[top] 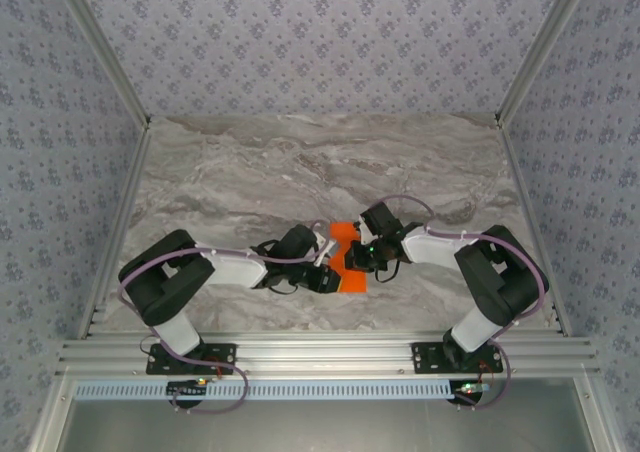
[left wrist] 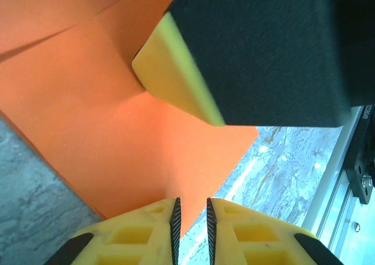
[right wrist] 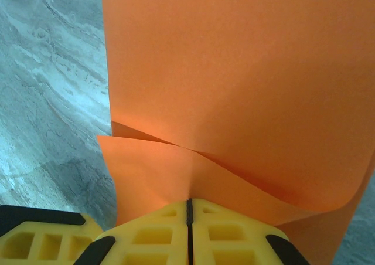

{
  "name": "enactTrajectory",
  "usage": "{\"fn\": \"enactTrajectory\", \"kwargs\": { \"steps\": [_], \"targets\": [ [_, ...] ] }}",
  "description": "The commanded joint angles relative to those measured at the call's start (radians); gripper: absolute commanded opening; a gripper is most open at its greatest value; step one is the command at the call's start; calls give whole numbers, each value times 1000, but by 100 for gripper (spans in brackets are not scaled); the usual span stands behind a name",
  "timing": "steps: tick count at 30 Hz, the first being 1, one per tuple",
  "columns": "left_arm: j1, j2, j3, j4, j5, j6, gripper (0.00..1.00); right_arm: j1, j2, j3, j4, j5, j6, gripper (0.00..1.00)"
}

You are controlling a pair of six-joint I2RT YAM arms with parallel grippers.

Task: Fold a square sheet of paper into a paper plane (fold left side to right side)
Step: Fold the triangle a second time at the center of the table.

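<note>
Right wrist view: right pincer [right wrist: 188, 218] clamped the sheet of paper [right wrist: 234, 71]. Left wrist view: left pincer [left wrist: 192, 221] sat with jaws slightly apart around its corner.

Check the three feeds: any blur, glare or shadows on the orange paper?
Top external: sharp, even light, only soft shadows on the table. Left wrist: the close yellow fingertip is blurred, the table at right is washed out. Right wrist: sheet of paper slightly soft, shadow under its curled flap.
</note>
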Motion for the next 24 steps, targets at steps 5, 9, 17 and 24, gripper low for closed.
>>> {"fn": "enactTrajectory", "kwargs": {
  "steps": [5, 9, 17, 24],
  "targets": [
    [-14, 15, -14, -36, -17, 21, 20, 6, 42, -14, -118, 86, -19, 6],
    [-29, 12, -16, -74, -32, 35, 18, 6, 41, -10, -127, 90, -23, 6],
    [-41, -30, -84, -82, -47, 13, 14, 6, 39, -7, -138, 94, -27, 6],
    [-55, -149, -140, -112, -51, 10, 10, 6, 41, -5, -139, 97, -28, 6]
  ]
}}
